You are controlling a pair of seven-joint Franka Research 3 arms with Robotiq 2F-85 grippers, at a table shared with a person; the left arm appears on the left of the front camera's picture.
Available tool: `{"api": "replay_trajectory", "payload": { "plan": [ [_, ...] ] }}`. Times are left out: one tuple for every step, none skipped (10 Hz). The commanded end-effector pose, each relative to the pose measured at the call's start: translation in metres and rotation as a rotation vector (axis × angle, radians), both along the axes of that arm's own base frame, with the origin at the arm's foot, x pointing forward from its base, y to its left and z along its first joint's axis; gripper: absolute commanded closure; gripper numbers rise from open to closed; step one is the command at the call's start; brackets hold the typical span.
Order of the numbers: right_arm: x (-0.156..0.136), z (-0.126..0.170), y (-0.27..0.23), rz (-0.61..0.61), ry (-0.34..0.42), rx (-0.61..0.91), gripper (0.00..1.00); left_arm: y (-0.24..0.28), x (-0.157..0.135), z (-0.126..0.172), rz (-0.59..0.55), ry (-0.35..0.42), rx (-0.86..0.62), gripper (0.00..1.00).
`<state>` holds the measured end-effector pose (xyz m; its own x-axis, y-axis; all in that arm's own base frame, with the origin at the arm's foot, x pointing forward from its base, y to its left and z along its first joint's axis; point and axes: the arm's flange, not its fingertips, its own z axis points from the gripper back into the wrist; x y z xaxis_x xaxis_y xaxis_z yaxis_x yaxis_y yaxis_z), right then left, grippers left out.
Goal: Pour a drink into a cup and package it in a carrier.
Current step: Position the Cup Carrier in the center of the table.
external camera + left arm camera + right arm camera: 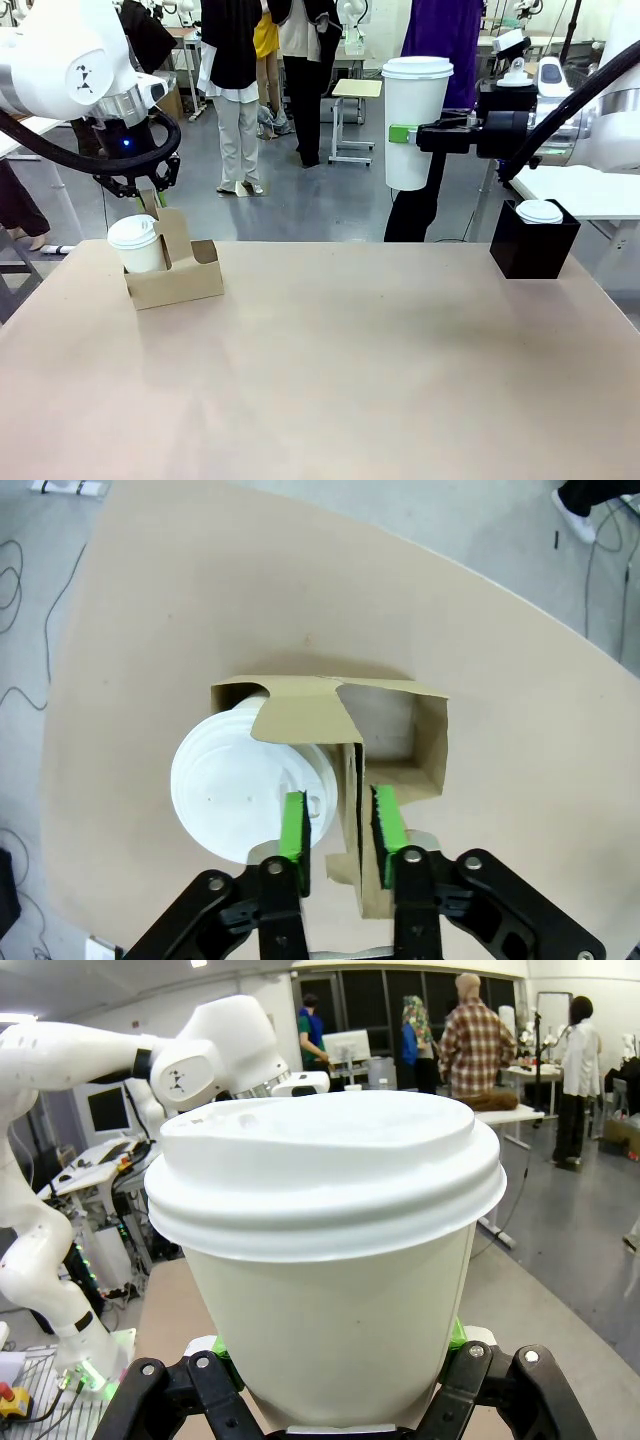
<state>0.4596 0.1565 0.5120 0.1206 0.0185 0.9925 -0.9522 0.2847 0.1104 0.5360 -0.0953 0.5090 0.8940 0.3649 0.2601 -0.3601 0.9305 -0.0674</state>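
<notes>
Left pincer (337,796): partly spread, pointing down over the carrier (300,715). Its green pads (294,828) stand either side of the upright handle (356,810). One pad is just beside the cardboard, and a gap shows between the other pad and the handle, so nothing is pinched.
Carrier: brown cardboard, resting on the counter (350,370) near its far left corner, directly under the left pincer.
Small cup (135,243): white with a white lid, seated upright in the carrier's left-hand hole as the front view shows it, just beside the handle.
Right pincer (408,134): turned sideways and pinching the tall cup (415,120) by its wall, with a green pad pressed on each side.
Tall cup: white paper with a white plastic lid on, upright, held in the air well above the counter's far right part.
Black box (532,245): on the counter's far right edge, below and to the right of the tall cup, with a white lidded top (539,211) showing at its opening.
</notes>
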Motion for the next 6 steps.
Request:
{"api": "replay_trajectory", "payload": {
  "plan": [
    [0.0004, 0.0025, 0.0024, -0.005, -0.007, -0.003, 0.20, -0.0027, 0.0029, -0.0033, 0.025, -0.009, 0.025, 1.00],
    [0.0004, 0.0025, 0.0024, -0.005, -0.007, -0.003, 0.20, -0.0036, 0.0036, -0.0035, 0.018, -0.008, 0.029, 1.00],
    [0.0004, 0.0025, 0.0024, -0.005, -0.007, -0.003, 0.20, -0.0036, 0.0044, -0.0034, 0.025, -0.017, 0.035, 1.00],
    [0.0004, 0.0025, 0.0024, -0.005, -0.007, -0.003, 0.20, -0.0048, 0.0058, -0.0036, 0.037, -0.046, 0.020, 1.00],
    [0.0004, 0.0025, 0.0024, -0.005, -0.007, -0.003, 0.20, -0.0015, 0.0012, -0.0038, -0.003, 0.005, 0.003, 1.00],
    [0.0004, 0.0025, 0.0024, -0.005, -0.007, -0.003, 0.20, -0.0015, 0.0012, -0.0038, -0.003, 0.005, 0.003, 1.00]
  ]
}}
